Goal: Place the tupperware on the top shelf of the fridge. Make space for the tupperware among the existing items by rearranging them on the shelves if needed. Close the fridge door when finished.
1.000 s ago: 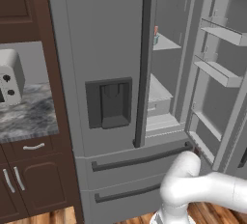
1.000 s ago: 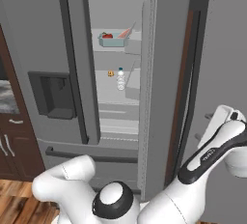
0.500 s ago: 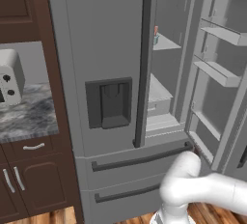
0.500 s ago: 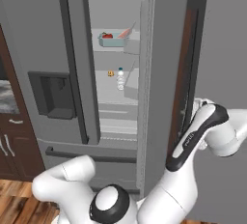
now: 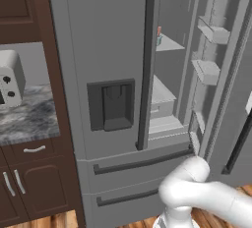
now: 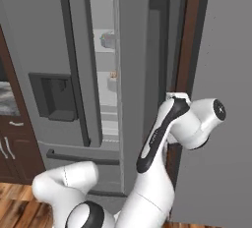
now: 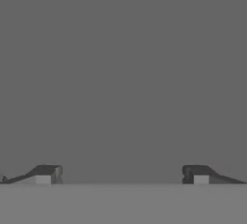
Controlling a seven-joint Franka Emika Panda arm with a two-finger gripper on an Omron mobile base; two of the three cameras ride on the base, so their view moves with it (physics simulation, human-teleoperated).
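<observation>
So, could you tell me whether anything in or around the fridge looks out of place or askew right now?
Nothing stands out. The fridge has its right door partly open, the tupperware sits level on the top shelf, and the open claw faces a plain grey surface.

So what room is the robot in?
It looks like a kitchen: a tall grey fridge with its right door open, a toaster on a marble counter, and wooden cabinets below.
</observation>
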